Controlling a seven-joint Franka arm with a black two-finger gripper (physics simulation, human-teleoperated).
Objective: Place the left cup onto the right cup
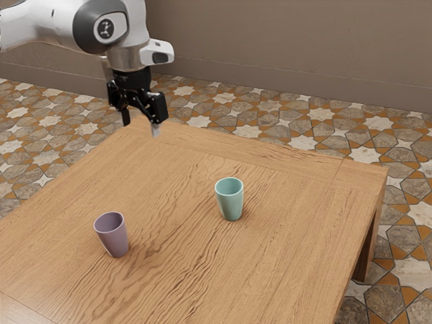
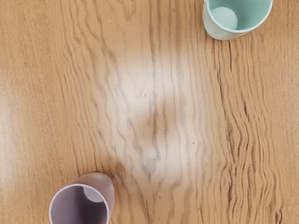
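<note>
**Reach for the purple cup: come down straight and grip it by the wall**

The counter (image 1: 202,270) is bare wood between and around the two cups, so I judge that nothing hinders a descent. The arm (image 1: 81,23) has a long way to drop. It would do best to first bring the hand over the cup and then lower straight down, not slant in and risk knocking the cup over.

The purple cup (image 1: 111,233) is the one on the exterior view's left, so I take it as the cup to move. It stands upright on its narrower base, mouth up, well below the hand. The teal cup (image 1: 229,198) is also upright and mouth up. It stands well below the hand too, and well apart from the purple one.

In the wrist view the purple cup (image 2: 81,203) and the teal cup (image 2: 236,18) lie on opposite sides of the patch of counter under the hand. The hand is therefore over neither cup yet. The cup walls taper, so a grip low on the wall may slip upward. Pinching across the rim, one finger inside and one outside, looks safer and leaves the base free to settle into the teal cup.

The arm comes in from the exterior view's upper left, with its last links pointing down. The hand (image 1: 140,127) hangs high over the counter with its fingers spread and nothing between them.
</note>
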